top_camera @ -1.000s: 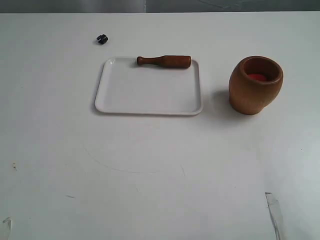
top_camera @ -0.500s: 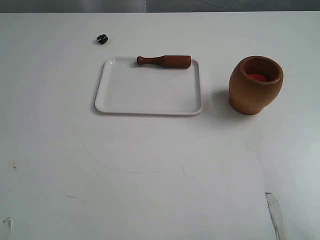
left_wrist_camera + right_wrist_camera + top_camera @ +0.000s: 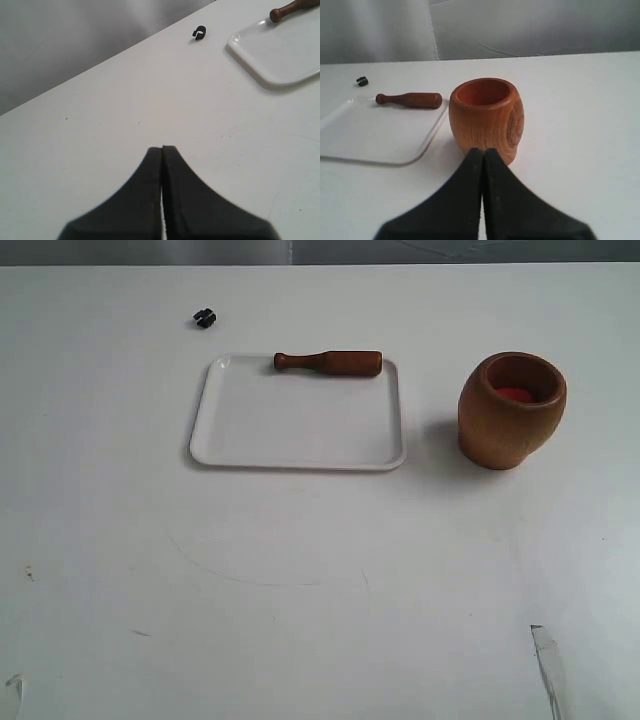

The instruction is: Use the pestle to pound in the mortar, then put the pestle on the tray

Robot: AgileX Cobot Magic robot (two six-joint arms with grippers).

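Note:
The light brown wooden mortar point(image 3: 512, 410) stands upright on the white table, right of the tray, with something red inside. In the right wrist view the mortar point(image 3: 486, 119) is just beyond my right gripper point(image 3: 483, 150), which is shut and empty. The dark reddish-brown pestle point(image 3: 329, 363) lies flat along the far rim of the white tray point(image 3: 297, 440), knob end to the left. The pestle point(image 3: 410, 100) and tray point(image 3: 370, 132) also show in the right wrist view. My left gripper point(image 3: 162, 148) is shut and empty above bare table, well short of the tray point(image 3: 280, 55). Neither gripper appears in the exterior view.
A small black clip point(image 3: 204, 318) lies on the table beyond the tray's far left corner; the clip point(image 3: 199, 33) also shows in the left wrist view. A scuffed strip point(image 3: 548, 665) marks the table near the front right. A grey wall stands behind the table's far edge.

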